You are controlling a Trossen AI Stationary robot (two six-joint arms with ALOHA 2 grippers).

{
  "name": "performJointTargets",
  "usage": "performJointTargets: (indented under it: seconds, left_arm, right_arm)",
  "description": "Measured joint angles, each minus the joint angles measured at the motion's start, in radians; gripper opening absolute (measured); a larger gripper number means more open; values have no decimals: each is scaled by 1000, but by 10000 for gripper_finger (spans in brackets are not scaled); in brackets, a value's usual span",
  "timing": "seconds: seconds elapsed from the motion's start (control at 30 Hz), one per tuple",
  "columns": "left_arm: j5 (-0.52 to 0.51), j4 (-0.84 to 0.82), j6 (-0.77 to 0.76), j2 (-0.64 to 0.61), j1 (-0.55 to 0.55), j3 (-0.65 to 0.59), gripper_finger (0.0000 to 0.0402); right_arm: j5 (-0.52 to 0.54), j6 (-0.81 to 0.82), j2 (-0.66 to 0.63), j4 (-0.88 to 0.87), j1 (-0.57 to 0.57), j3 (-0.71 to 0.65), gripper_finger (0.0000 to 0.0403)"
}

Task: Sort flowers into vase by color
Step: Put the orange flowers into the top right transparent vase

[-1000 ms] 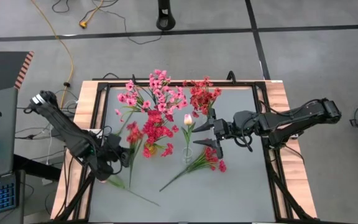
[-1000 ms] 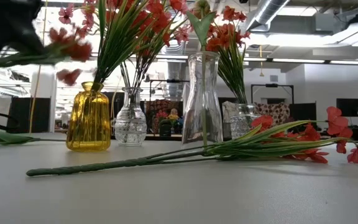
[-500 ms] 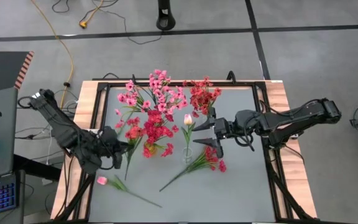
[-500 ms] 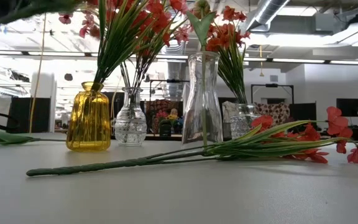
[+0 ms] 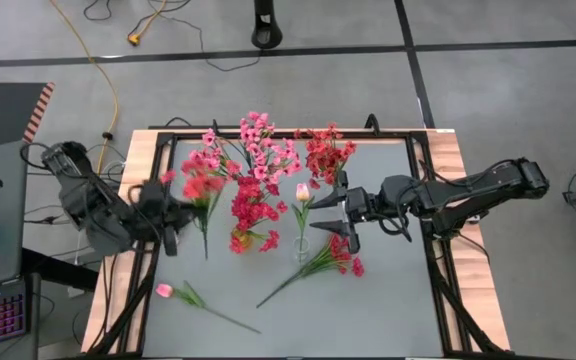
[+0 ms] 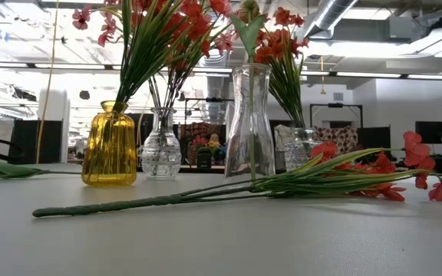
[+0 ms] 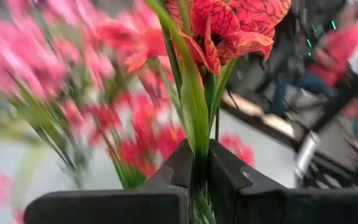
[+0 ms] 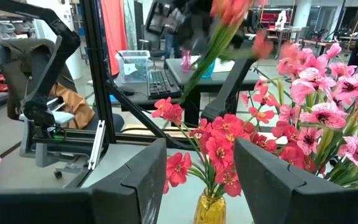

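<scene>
My left gripper [image 5: 173,213] is shut on a red-blossomed sprig [image 5: 202,190], held in the air near the table's left edge; its blossoms [image 7: 229,25] show at the top of the left wrist view. My right gripper [image 5: 334,215] hangs open beside the clear vase [image 6: 250,123] that holds one pale pink tulip bud [image 5: 302,191]. A yellow vase [image 6: 110,146] holds red sprigs [image 5: 251,208]. Two more glass vases hold pink sprigs [image 5: 258,150] and red sprigs [image 5: 326,155]. A red sprig [image 5: 320,262] and a pink tulip [image 5: 180,293] lie flat on the table. My left gripper pinches the red sprig's green stems [image 7: 199,177] between its two fingers, below the blossoms. It comes from the table's left side and lies across the stems. The sprig is lifted clear of the table, with its bare stem end [image 5: 206,250] pointing toward the near edge.
The vases stand close together in the table's middle, and their blossoms spread wide above them. A black frame [image 5: 158,150] runs around the table. Bare tabletop [image 5: 368,310] lies toward the near right. Beyond the table is a room with desks and chairs.
My left gripper has risen and drawn back toward the table's left and far side, carrying the red sprig up out of the low view. The pink tulip on the table near the left edge, covered by the arm before, now shows.
</scene>
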Motion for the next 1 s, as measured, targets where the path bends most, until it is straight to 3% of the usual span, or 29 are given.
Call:
performJointTargets:
  seconds: [0.17,0.3,0.67,1.0]
  left_arm:
    - [-131,122,197,1,6,28,16]
    - [-130,301,389,25,43,28,17]
    - [157,819,860,135,204,28,18]
    - [417,927,864,201,375,28,18]
  right_arm:
    - [0,0,11,50,-1,0,214]
    - [0,-28,39,161,-11,0,214]
    - [-1,-79,136,388,-43,0,214]
    - [-2,-79,141,445,-52,0,214]
